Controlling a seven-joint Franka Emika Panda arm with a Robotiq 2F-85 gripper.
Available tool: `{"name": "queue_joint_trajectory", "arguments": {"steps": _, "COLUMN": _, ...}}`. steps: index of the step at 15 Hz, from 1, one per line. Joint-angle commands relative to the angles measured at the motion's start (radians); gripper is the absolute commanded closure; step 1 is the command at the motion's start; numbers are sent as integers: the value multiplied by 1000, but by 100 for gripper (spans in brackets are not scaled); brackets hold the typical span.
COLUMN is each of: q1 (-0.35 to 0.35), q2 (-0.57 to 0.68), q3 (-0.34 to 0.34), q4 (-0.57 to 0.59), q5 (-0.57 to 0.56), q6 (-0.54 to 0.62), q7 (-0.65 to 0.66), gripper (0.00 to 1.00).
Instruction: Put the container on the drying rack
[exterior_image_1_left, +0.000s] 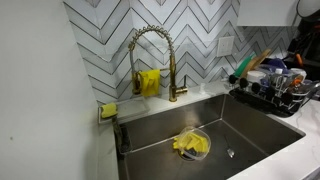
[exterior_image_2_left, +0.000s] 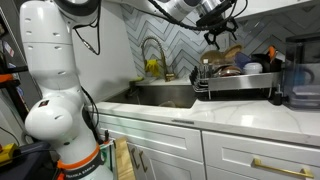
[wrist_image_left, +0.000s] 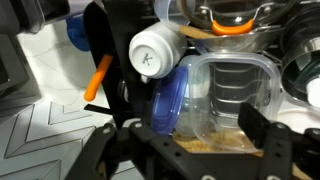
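Note:
In the wrist view a clear plastic container (wrist_image_left: 230, 95) stands tilted among the dishes on the drying rack, with a blue lid (wrist_image_left: 168, 100) against its left side. My gripper (wrist_image_left: 200, 150) is directly over it with its fingers spread wide on either side; I cannot tell whether they touch it. In an exterior view the gripper (exterior_image_2_left: 218, 40) hovers above the drying rack (exterior_image_2_left: 235, 85) on the counter. The rack also shows in an exterior view (exterior_image_1_left: 275, 100), to the right of the sink and full of dishes.
A white upside-down cup (wrist_image_left: 155, 55) and orange utensils sit close by in the rack. The steel sink (exterior_image_1_left: 250, 125) holds a clear bowl with a yellow cloth (exterior_image_1_left: 190, 144). A gold faucet (exterior_image_1_left: 150, 50) stands behind it. A dark appliance (exterior_image_2_left: 300, 82) sits beside the rack.

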Motion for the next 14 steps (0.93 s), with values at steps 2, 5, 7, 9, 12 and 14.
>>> {"name": "queue_joint_trajectory", "arguments": {"steps": 2, "q1": 12, "q2": -112, "q3": -12, "q4": -38, "q5": -82, "q6": -159, "q7": 115, "gripper": 0}}
{"name": "queue_joint_trajectory", "arguments": {"steps": 5, "q1": -11, "q2": -182, "q3": -16, "q4": -56, "q5": 47, "q6": -311, "q7": 154, "gripper": 0}}
{"name": "queue_joint_trajectory", "arguments": {"steps": 7, "q1": -21, "q2": -227, "q3": -29, "q4": -77, "q5": 127, "q6": -379, "q7": 168, "gripper": 0}}
{"name": "queue_joint_trajectory", "arguments": {"steps": 9, "q1": -33, "q2": -281, "q3": -51, "q4": -115, "q5": 242, "q6": -386, "q7": 141, "gripper": 0}}
{"name": "queue_joint_trajectory", "arguments": {"steps": 12, "q1": -38, "q2": -360, "q3": -89, "q4": -204, "q5": 358, "q6": -301, "q7": 108, "gripper": 0}}
{"name": "queue_joint_trajectory", "arguments": {"steps": 14, "q1": -37, "q2": -401, "q3": -113, "q4": -254, "q5": 404, "q6": -248, "q7": 77, "gripper": 0}}
